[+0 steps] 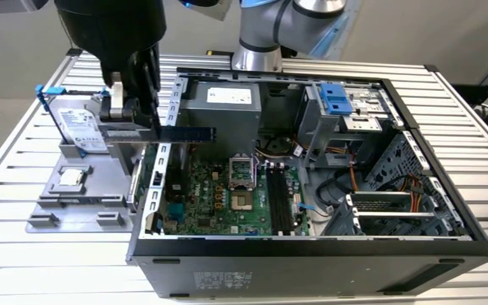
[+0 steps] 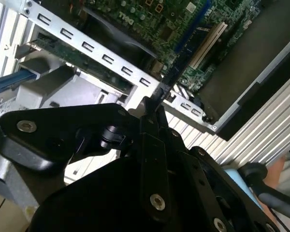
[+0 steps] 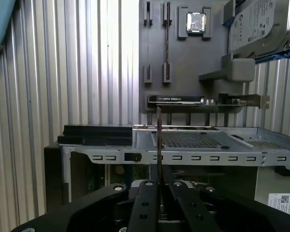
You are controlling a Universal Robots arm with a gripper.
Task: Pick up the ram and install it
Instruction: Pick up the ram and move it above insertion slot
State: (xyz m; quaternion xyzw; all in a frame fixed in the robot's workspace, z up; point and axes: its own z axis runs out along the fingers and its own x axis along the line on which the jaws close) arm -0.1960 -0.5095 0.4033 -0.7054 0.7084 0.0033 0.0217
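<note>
1. Slatted aluminium bench (image 1: 15, 165): open black desktop computer case (image 1: 312, 251) sits mid-bench. A flat grey plastic parts tray (image 1: 74, 203) lies by the bench edge on the exterior view's left.
2. Green motherboard (image 1: 210, 203) lies flat in the case. Long black memory slots (image 1: 278, 200) are near its middle.
3. Black two-finger gripper (image 1: 145, 124) hangs over the case wall nearest the tray. Jaws are narrow, pinching the ram near mid-length by its flat faces.
4. Ram (image 1: 189, 133), a thin dark blue-green circuit-board stick, is held in the air above that wall, w/ one end over the board's edge. Looks clear of the metal, though height is hard to judge.
5. Long axis approx level w/ the bench, that end pointing to the exterior view's right. Both wrist views show it edge-on (image 3: 158, 140).
6. Step in hand, as I judge it, is the carry to the slots. The stick lies across the slots' run, so the wrist needs approx a quarter turn. Keep the grip firm and the stick clear of the case wall.
</note>
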